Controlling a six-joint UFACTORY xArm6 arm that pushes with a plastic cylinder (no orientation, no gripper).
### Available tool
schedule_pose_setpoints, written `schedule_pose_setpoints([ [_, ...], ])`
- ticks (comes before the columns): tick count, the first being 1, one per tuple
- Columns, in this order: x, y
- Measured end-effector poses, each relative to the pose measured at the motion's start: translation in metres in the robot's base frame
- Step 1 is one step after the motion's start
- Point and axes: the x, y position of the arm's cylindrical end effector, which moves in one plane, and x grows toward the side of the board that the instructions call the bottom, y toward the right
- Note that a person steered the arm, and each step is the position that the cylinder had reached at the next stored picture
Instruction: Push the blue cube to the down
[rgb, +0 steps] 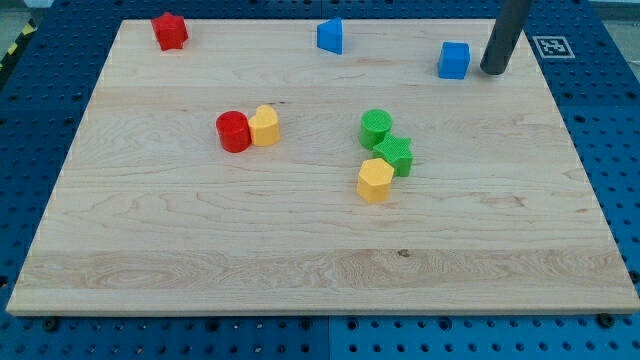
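The blue cube (453, 60) sits near the board's top right. My tip (493, 70) rests on the board just to the right of the cube, a small gap between them. The dark rod rises from it out of the view's top edge. A second blue block (331, 36), wedge-like in shape, sits at the top middle.
A red star-like block (170, 31) is at the top left. A red cylinder (233, 131) touches a yellow block (265, 126) left of centre. A green cylinder (376, 127), a green star-like block (395, 154) and a yellow hexagonal block (375, 180) cluster at centre. The wooden board (300, 250) lies on a blue pegboard.
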Motion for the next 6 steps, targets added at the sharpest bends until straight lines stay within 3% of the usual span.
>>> schedule_pose_setpoints([
  [2,-0.052,-0.015],
  [3,-0.049,-0.057],
  [4,-0.021,-0.071],
  [6,-0.005,-0.070],
])
